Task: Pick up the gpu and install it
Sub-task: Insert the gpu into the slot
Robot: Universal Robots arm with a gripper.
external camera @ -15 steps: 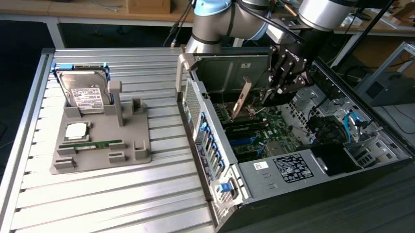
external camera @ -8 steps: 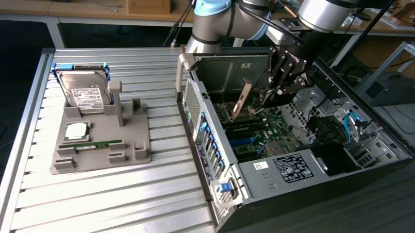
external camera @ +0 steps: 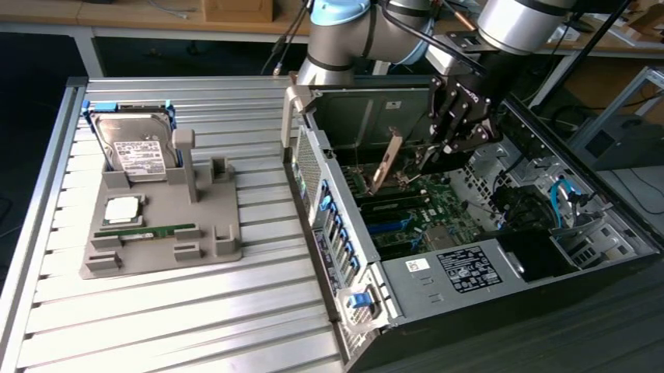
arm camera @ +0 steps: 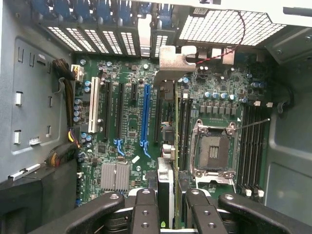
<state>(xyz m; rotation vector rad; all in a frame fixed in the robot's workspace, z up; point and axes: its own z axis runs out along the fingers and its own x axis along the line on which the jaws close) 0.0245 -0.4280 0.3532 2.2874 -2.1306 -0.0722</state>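
Tan-brown gpu clenched in claw, hanging over motherboard inside case. Install step in hand, card looks unseated. Squaring its edge to slots seems critical.

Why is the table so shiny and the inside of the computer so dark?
Exterior view: light glares white off the ribbed metal table, while the computer case shades its own inside. Wrist view: the motherboard is evenly lit, the black fingers look dark.

High exterior, close wrist, shared gpu
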